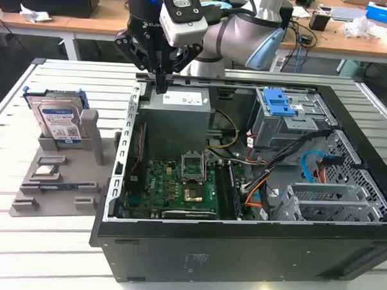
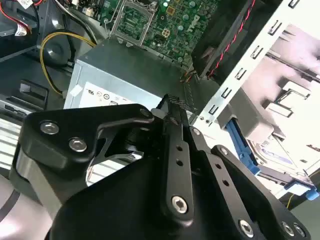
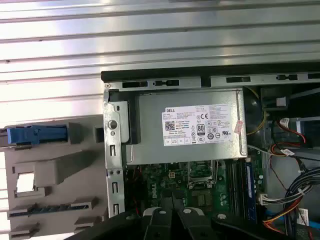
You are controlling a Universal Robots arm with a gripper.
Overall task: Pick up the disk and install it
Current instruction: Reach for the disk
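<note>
Silver and upright, the disk (image 1: pixel 58 121) stands on edge in a grey holder (image 1: pixel 57 177) on the slatted metal surface (image 1: pixel 47 254), at about nine o'clock from the open computer case (image 1: pixel 240 250) in the exterior view, well apart from the arm (image 1: pixel 240 38). A small square chip (image 1: pixel 46 171) lies flat in the same holder, at six o'clock from the disk. The jaws hang over the case's ten o'clock corner, just above the edge of the grey power supply (image 1: pixel 175 118); they taper to a single closed tip and grip nothing. The green motherboard (image 1: pixel 179 183) lies at six o'clock from the power supply, and a grey drive cage with a blue latch (image 1: pixel 281 113) sits at three o'clock from it. In the second wrist view the black fingers (image 2: pixel 175 150) are pressed together, empty, above the power supply (image 2: pixel 130 75), while the disk (image 2: pixel 272 152) with its blue bracket shows beyond the case's perforated white wall. In the first wrist view the finger bases meet with no gap over the motherboard (image 3: pixel 200 180), the labelled power supply (image 3: pixel 190 125) lies just beyond them, and the disk (image 3: pixel 37 135) appears edge-on as a blue strip in the holder (image 3: pixel 55 175), outside the case wall.
</note>
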